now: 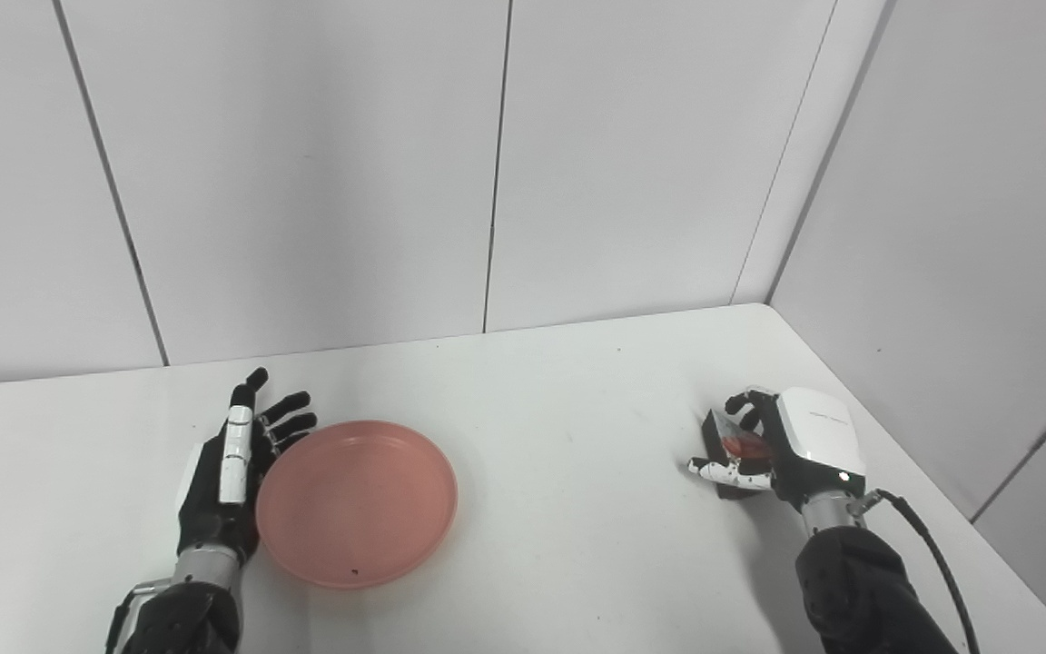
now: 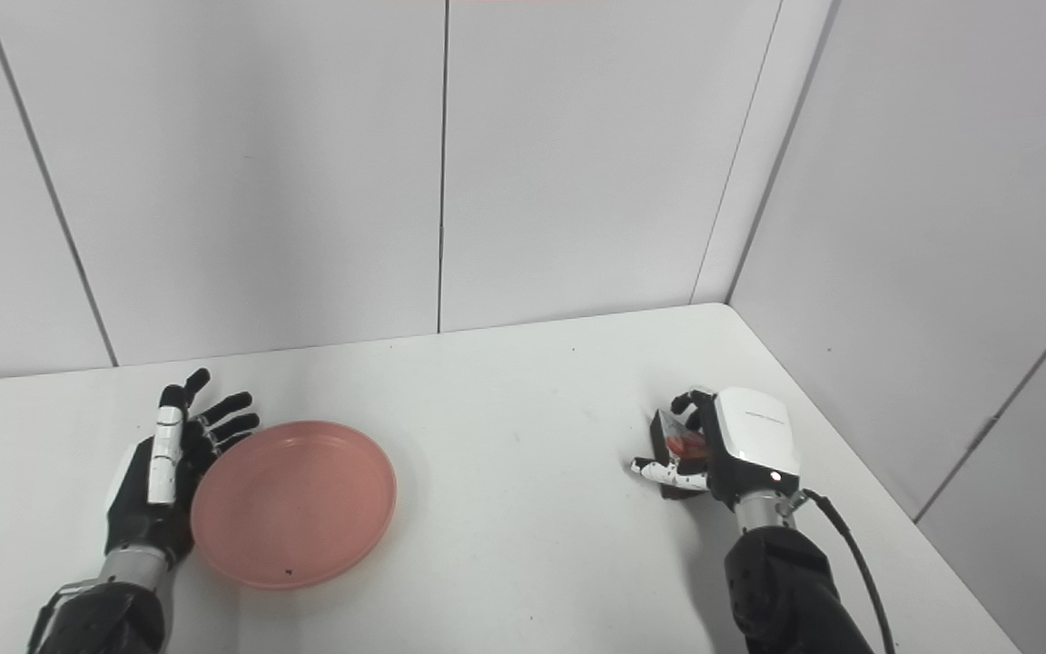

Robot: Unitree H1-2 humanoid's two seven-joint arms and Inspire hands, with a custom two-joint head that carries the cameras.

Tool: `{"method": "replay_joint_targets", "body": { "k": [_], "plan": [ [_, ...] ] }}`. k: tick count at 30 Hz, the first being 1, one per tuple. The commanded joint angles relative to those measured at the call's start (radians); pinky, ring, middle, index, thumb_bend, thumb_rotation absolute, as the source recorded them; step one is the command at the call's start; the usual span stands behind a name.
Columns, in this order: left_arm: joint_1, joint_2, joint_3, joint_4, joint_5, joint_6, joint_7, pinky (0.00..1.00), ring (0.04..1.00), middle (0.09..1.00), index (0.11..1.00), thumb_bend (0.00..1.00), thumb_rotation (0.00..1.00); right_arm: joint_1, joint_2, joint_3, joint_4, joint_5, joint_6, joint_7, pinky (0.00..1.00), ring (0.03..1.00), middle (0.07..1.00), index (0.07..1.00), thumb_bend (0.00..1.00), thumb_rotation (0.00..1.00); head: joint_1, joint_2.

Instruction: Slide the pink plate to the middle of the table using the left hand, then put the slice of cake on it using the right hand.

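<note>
Beside the pink plate (image 1: 357,502) waits the left robot hand (image 1: 231,472), fingers spread.

left robot hand (image 1: 231,472): flat, fingers spread, nothing in it
right robot hand (image 1: 782,447): fingers curled tight, gripping something

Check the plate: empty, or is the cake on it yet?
Empty. The plate shows bare pink inside; the cake sits far right, within the right hand.

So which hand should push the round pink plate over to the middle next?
The left hand. It sits open, fingers spread, right against the left rim of the round pink plastic plate, ready to push it rightward. The right hand is far off by the table's right edge, wrapped around the dark cake slice.
</note>
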Motion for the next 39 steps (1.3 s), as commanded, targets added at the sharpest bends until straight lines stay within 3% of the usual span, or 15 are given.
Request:
{"method": "replay_joint_targets", "body": {
  "k": [1,8,13,15,16,18,30,34,39],
  "plan": [
    [0.004,-0.002,-0.009,0.008,0.004,0.035,-0.009,0.72,0.729,0.769,0.921,0.68,1.00,-0.010,-0.032,-0.008,-0.013,-0.001,-0.010,-0.019,0.38,0.462,0.564,0.612,0.90,0.44,0.001,0.001],
    [0.005,-0.002,-0.014,0.007,0.004,0.046,-0.012,0.72,0.722,0.772,0.911,0.67,1.00,-0.009,-0.024,-0.016,-0.002,0.035,-0.029,-0.036,0.41,0.491,0.574,0.617,0.85,0.26,0.002,0.003],
    [0.004,-0.004,-0.019,0.012,0.008,0.047,-0.009,0.70,0.718,0.773,0.904,0.68,1.00,-0.009,-0.021,-0.018,0.004,0.070,-0.043,-0.046,0.38,0.439,0.509,0.615,0.80,0.13,0.004,0.003],
    [0.004,-0.004,-0.020,0.011,0.008,0.048,-0.010,0.71,0.721,0.775,0.904,0.68,0.99,-0.009,-0.022,-0.016,0.003,0.077,-0.045,-0.046,0.36,0.412,0.486,0.616,0.62,0.03,0.004,0.004],
    [0.004,-0.003,-0.021,0.010,0.007,0.048,-0.011,0.71,0.721,0.775,0.904,0.68,0.99,-0.009,-0.023,-0.014,0.005,0.080,-0.048,-0.049,0.35,0.396,0.482,0.615,0.59,0.01,0.004,0.004],
    [0.005,-0.003,-0.022,0.010,0.008,0.049,-0.010,0.71,0.724,0.775,0.907,0.68,1.00,-0.010,-0.026,-0.012,0.010,0.086,-0.055,-0.053,0.31,0.359,0.476,0.611,0.57,0.00,0.006,0.004],
    [0.003,-0.010,-0.025,0.013,0.007,0.059,-0.005,0.72,0.724,0.782,0.908,0.67,1.00,-0.007,-0.034,-0.018,0.006,0.137,-0.096,-0.061,0.31,0.365,0.477,0.605,0.57,0.00,0.014,0.005],
    [0.000,-0.011,-0.026,0.021,0.010,0.056,-0.003,0.72,0.720,0.781,0.905,0.67,1.00,-0.009,-0.037,-0.022,-0.044,0.139,-0.115,-0.068,0.30,0.350,0.475,0.602,0.57,0.00,0.017,0.003],
    [-0.007,-0.017,-0.028,0.036,0.012,0.050,0.000,0.73,0.721,0.783,0.903,0.66,1.00,-0.027,-0.041,-0.024,-0.145,0.150,-0.176,-0.068,0.27,0.326,0.477,0.495,0.53,0.00,0.027,-0.001]
  ]
}}
